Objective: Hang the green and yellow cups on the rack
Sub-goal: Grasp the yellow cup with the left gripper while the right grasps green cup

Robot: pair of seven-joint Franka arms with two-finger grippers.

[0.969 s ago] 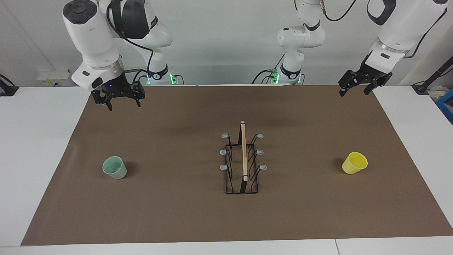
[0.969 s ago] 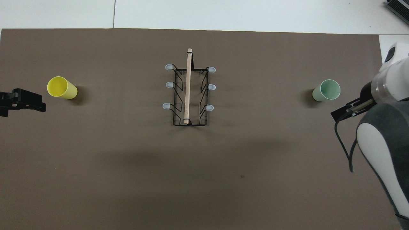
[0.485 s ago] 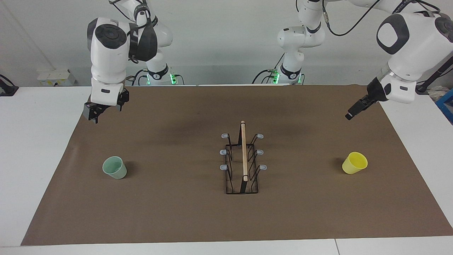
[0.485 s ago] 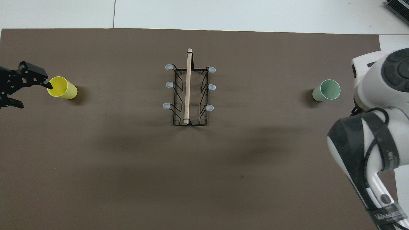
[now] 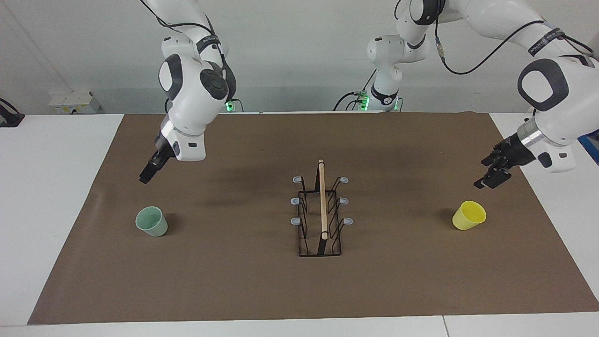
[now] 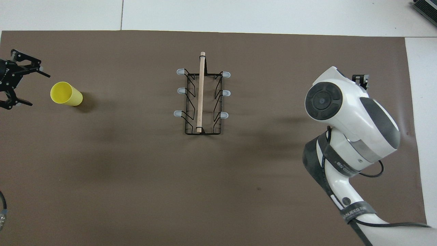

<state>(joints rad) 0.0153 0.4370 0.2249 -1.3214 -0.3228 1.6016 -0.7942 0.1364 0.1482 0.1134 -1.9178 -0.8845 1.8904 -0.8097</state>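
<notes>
The pale green cup point(image 5: 151, 221) stands upright on the brown mat toward the right arm's end; the right arm hides it in the overhead view. The yellow cup point(image 5: 469, 215) point(image 6: 66, 94) stands toward the left arm's end. The black wire rack point(image 5: 322, 206) point(image 6: 201, 99) with its wooden rod and grey-tipped pegs stands mid-table with no cup on it. My right gripper point(image 5: 146, 177) point(image 6: 361, 79) hangs in the air over the mat beside the green cup. My left gripper point(image 5: 489, 180) point(image 6: 36, 89) is open in the air beside the yellow cup, touching nothing.
The brown mat point(image 5: 234, 281) covers most of the white table point(image 5: 47, 210). A blue object point(image 5: 592, 140) sits off the mat at the left arm's end. The right arm's white body point(image 6: 351, 123) covers much of its end in the overhead view.
Both arms have swung down and out from the robots' edge of the table. The right gripper now hangs near the green cup, the left near the yellow cup. The cups and rack have not moved.
</notes>
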